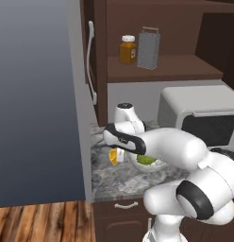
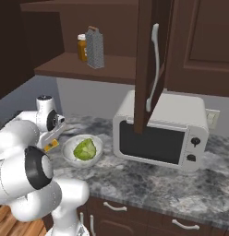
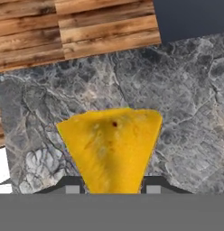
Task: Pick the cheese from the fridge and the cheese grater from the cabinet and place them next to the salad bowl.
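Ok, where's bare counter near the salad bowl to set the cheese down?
The gripper, shut on the cheese, hangs over bare granite left of the salad bowl, between the bowl and the counter's left end. There is more bare counter in front of the bowl and the microwave. The bowl-to-microwave gap is narrower.

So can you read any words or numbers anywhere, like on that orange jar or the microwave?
No words or numbers can be read anywhere.
Jar: a pale label patch, too blurred to read.
Microwave: two dark knobs with no readable marks.
Grater: plain grey metal, no text.
Cheese: no text.
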